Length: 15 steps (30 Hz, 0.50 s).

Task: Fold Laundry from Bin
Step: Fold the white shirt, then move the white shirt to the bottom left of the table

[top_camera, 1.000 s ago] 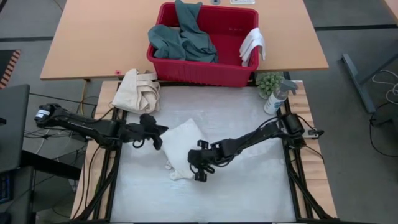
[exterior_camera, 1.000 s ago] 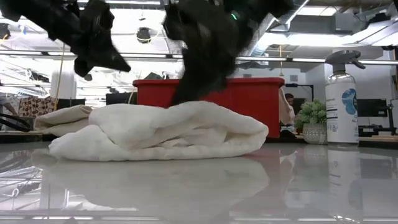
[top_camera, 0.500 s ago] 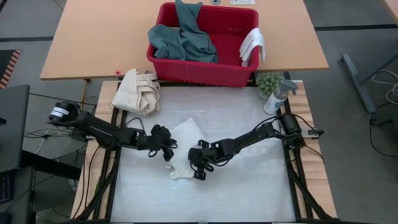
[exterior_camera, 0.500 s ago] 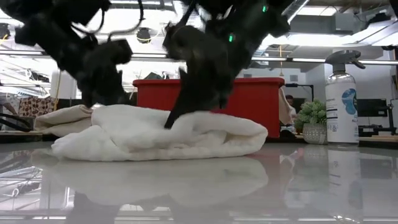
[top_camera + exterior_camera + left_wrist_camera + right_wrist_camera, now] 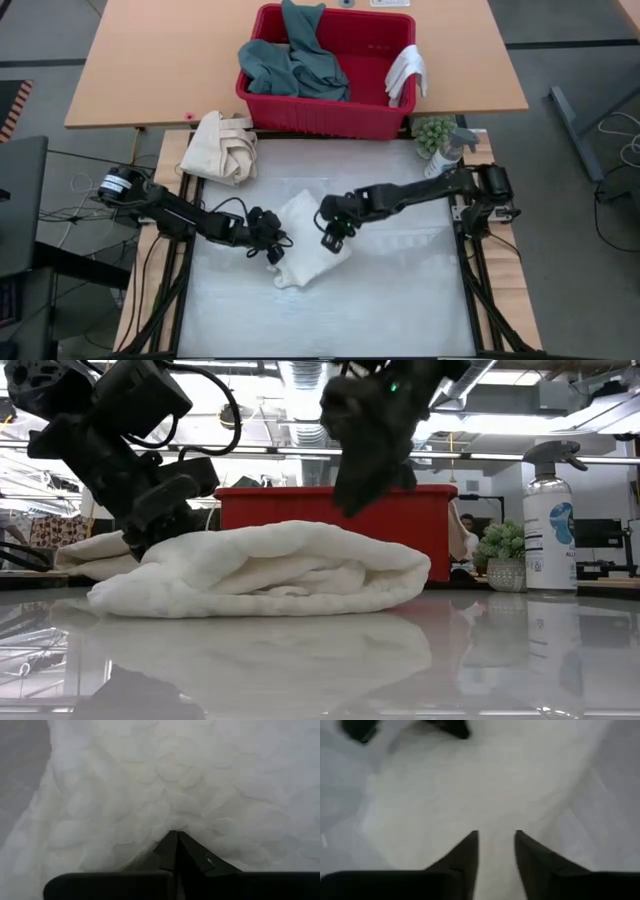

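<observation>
Since a second ago my right gripper (image 5: 333, 238) has let go of the towel (image 5: 305, 240), lifted off it and pulled back toward the towel's right edge, while my left gripper (image 5: 273, 249) has come in from the left and dropped onto the towel's near-left edge. On the right wrist view I see the right fingers (image 5: 465, 856) standing apart with a clear gap, nothing between them, the towel just ahead of and below the tips. On the left wrist view the left fingers (image 5: 172, 851) are pressed together tip to tip, their tips at the textured towel; I cannot tell whether any cloth is pinched between them. From the low view the towel (image 5: 270, 572) lies folded in a soft heap on the white surface (image 5: 400, 300), the left gripper (image 5: 155, 510) touching its end and the right gripper (image 5: 365, 455) hanging above it, clear of the cloth. Beyond both sets of fingers sits the bin (image 5: 330, 112), holding the teal garment (image 5: 290, 60), with a small white cloth (image 5: 405, 72) draped over its right rim. Left of the bin, past my left fingers, lies a cream bundle (image 5: 222, 145).
</observation>
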Each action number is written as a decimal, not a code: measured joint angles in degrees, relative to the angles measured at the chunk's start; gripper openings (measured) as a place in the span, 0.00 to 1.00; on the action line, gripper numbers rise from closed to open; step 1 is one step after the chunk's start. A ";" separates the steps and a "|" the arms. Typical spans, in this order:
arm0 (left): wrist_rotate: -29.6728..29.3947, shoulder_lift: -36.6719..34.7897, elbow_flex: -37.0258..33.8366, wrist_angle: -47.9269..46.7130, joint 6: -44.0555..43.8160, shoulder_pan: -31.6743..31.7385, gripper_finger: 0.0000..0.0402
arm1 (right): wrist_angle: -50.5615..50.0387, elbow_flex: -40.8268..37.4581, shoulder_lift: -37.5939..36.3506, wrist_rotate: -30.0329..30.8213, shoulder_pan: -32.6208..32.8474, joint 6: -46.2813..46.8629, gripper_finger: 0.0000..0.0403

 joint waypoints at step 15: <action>-1.30 0.02 -0.04 -0.94 -0.49 -0.11 0.00 | 6.25 0.00 11.16 -12.60 -10.02 1.03 0.95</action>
